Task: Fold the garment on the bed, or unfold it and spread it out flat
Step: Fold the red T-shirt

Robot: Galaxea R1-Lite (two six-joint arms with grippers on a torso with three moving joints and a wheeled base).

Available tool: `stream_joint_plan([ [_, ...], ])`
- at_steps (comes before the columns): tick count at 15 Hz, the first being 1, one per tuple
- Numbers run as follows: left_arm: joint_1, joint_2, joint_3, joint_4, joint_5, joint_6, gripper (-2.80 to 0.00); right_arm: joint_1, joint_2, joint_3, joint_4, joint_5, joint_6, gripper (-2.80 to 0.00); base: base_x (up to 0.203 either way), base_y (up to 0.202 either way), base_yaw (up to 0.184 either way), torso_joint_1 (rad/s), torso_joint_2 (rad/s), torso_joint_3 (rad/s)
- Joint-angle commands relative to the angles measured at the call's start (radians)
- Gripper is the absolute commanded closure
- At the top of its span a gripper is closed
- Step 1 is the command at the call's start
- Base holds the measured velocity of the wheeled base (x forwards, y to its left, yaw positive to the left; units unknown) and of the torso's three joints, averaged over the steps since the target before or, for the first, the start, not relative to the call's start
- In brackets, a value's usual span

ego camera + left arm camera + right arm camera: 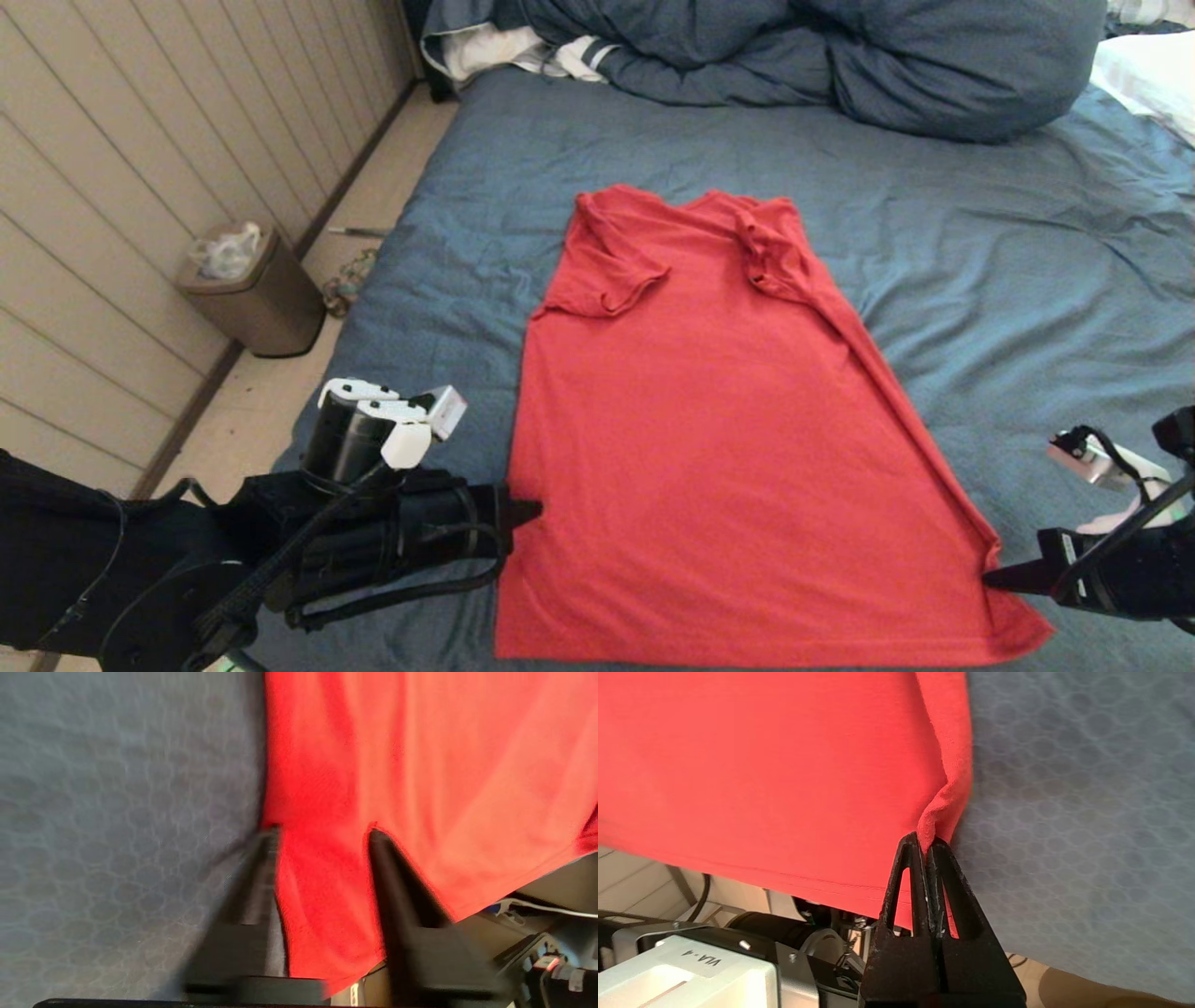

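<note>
room: panelled wall, bin (252,303) on floor | my left hand (532,511) parted astride shirt's left edge | red T-shirt (709,420) flat, plain side up, on wrinkled blue bed (980,243) | duvet (840,56) bunched behind | my right hand (924,847) pinching shirt's right edge

"VLA-4" on white housing (691,970)

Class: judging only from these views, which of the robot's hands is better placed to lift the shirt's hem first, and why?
Probably the right hand: it is shut on the garment edge. The left hand is open astride the other edge.
</note>
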Motion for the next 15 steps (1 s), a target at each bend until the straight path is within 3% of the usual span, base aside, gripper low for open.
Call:
stream_joint_plan([
  [1, -0.008, -0.017, -0.012, -0.002, -0.005, -0.003, -2.80, 0.001, 0.005, 0.002, 0.001, 0.021, -0.001, 0.00, 0.000, 0.000, 0.000, 0.000, 0.00, 0.000],
  [15, -0.033, 0.021, 0.052, -0.012, -0.009, 0.026, -2.80, -0.004, 0.008, 0.017, -0.013, 0.058, -0.027, 0.00, 0.000, 0.000, 0.000, 0.000, 0.00, 0.000],
])
